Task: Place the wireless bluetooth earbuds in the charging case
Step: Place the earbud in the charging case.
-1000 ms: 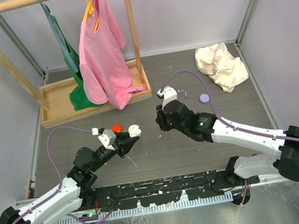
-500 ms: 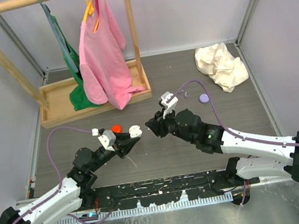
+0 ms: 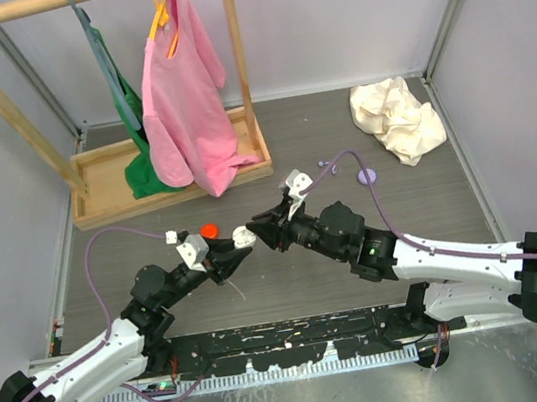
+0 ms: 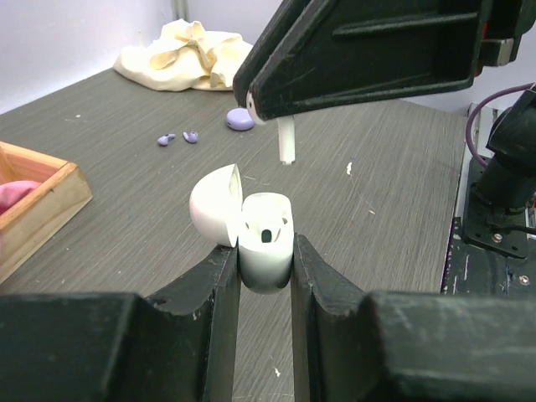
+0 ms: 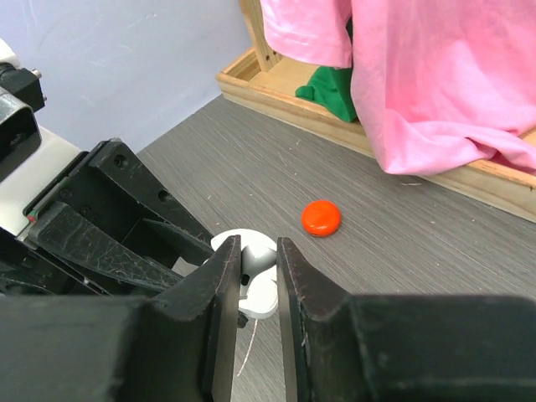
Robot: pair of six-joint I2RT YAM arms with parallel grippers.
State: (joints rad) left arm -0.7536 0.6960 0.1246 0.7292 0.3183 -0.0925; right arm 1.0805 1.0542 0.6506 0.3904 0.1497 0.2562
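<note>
Where the left gripper (image 4: 265, 280) clamps its sides, the white charging case (image 4: 266, 239) stands upright, lid flipped open. One white earbud (image 4: 286, 142), pinched in the closed right gripper (image 5: 260, 251), hangs stem-down just above the case, not touching. Two lilac earbuds (image 4: 176, 137) lie loose on the table (image 4: 402, 193) near a lilac case (image 4: 239, 119), close together.
</note>
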